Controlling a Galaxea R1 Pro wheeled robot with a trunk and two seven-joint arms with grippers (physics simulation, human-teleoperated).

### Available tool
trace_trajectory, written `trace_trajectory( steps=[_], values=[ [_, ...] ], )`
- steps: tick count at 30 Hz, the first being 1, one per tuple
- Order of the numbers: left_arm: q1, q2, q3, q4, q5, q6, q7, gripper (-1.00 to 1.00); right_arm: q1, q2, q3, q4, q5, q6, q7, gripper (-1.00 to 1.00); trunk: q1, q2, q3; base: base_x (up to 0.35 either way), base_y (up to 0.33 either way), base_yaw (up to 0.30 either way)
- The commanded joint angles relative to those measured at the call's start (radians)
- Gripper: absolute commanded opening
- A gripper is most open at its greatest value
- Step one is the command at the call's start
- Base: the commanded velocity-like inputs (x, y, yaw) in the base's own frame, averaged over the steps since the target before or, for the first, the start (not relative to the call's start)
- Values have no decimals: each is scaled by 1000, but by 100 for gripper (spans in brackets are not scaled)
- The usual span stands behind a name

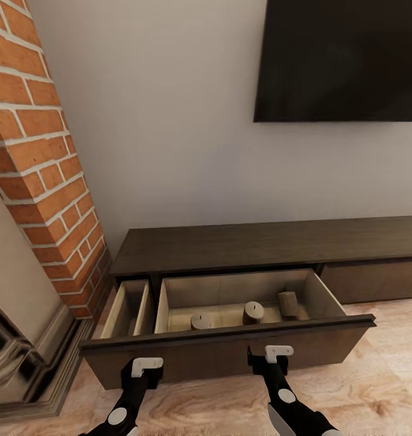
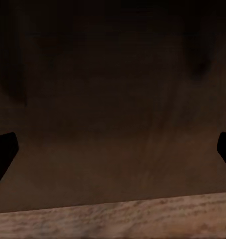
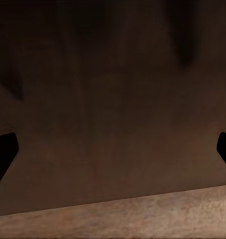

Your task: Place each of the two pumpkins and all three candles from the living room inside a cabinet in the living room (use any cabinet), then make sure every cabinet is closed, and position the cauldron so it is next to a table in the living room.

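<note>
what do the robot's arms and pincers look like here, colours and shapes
Both arms are glossy black with round white discs set into the forearm links. Each ends in a white, blocky bracket-shaped cap above the left pincer and the right pincer. In the wrist views the fingers show as plain black wedges. No cables or markings are visible.

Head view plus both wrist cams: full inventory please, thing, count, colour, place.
Low dark brown wood cabinet: 1, along the wall under the TV.
Pulled-out drawer: 1, dark front, pale beige divided inside, open.
Stubby tan cylinder candles: 3, in the drawer's wide compartment; two upright, one on its side.
Black wall-hung TV: 1, upper right.
Red brick chimney: 1, left.
Light wood plank floor: below the drawer.
Left gripper: open, at the drawer front.
Right gripper: open, at the drawer front.
</note>
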Motion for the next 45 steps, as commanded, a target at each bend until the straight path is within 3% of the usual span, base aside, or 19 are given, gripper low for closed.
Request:
trace_trajectory(
  steps=[1, 31, 45],
  values=[
    [-1, 1, -9, -1, 7, -4, 8, 100, -1, 0, 8, 0, -7, -4, -6, 100, 0, -1, -5, 0, 0, 0],
    [-2, 1, -10, -1, 6, -4, 8, 100, -1, 0, 8, 1, -7, -4, -6, 100, 1, -1, -9, 57, 0, 0],
    [-2, 1, -10, 1, 6, -3, 7, 100, -1, -1, 8, 0, -7, -4, -6, 100, 1, -1, -9, 191, 0, 0]
  ],
)
